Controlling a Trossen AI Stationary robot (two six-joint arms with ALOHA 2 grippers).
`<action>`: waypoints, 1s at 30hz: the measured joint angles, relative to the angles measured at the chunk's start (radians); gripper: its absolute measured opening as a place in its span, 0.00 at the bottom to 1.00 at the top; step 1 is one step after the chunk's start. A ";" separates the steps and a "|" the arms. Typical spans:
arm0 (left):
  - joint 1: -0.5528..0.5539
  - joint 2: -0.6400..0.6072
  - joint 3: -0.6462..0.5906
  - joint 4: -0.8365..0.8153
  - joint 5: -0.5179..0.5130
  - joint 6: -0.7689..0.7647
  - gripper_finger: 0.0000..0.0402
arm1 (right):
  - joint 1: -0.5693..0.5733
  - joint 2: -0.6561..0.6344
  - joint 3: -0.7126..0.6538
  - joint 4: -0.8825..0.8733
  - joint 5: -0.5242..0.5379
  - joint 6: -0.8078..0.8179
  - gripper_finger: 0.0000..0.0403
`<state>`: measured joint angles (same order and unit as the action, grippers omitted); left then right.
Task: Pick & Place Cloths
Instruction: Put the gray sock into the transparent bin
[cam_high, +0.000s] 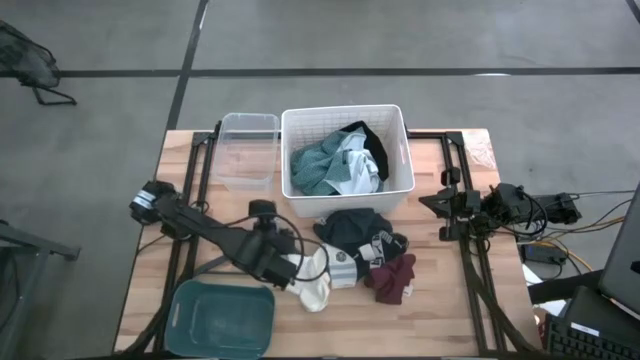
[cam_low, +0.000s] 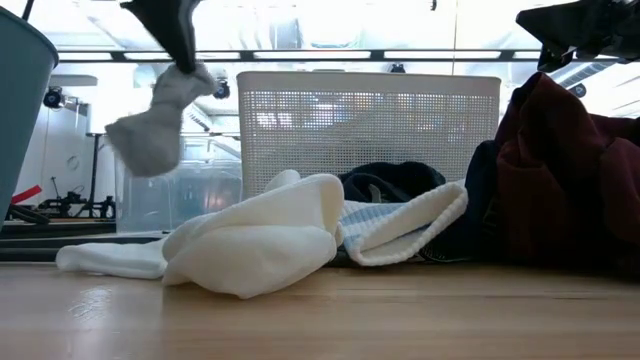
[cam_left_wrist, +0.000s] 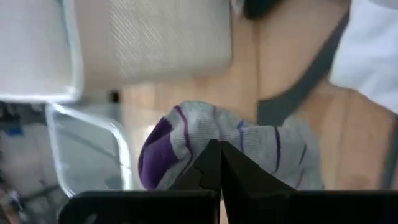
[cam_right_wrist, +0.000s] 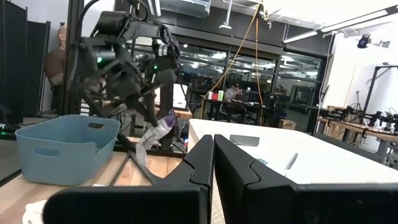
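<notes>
Wooden table (cam_high: 440, 310), left fingers (cam_left_wrist: 214, 163) pinched shut on grey sock (cam_left_wrist: 261, 146), right fingers (cam_right_wrist: 213, 155) closed, empty.

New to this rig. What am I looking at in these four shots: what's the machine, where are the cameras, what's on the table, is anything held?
It is a two-armed robot at a wooden table. One camera looks straight down, one sits at table height, and one rides on each wrist.

The left gripper has its jaws shut on a grey sock with purple stripes, lifted off the table. The right gripper waits at the right edge, shut and empty.

On the table a white basket holds a teal-green garment. Beside it stands a clear bin, and a teal tub sits at the near edge. Loose in front of the basket lie a black garment, white-grey cloths and a maroon one.
</notes>
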<state>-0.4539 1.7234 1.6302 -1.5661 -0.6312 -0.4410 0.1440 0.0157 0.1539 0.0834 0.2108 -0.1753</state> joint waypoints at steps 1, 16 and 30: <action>0.001 -0.010 0.000 -0.003 -0.024 0.028 0.00 | 0.000 0.000 0.000 0.000 0.000 0.000 0.02; 0.128 -0.252 -0.014 -0.005 -0.457 -0.006 0.01 | 0.000 0.000 0.000 0.000 0.000 0.000 0.02; 0.449 -0.343 -0.014 -0.005 -0.517 -0.034 0.01 | 0.000 0.000 0.000 0.000 0.000 0.000 0.02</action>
<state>-0.0052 1.3808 1.6157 -1.5715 -1.1478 -0.4749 0.1436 0.0154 0.1539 0.0835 0.2108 -0.1753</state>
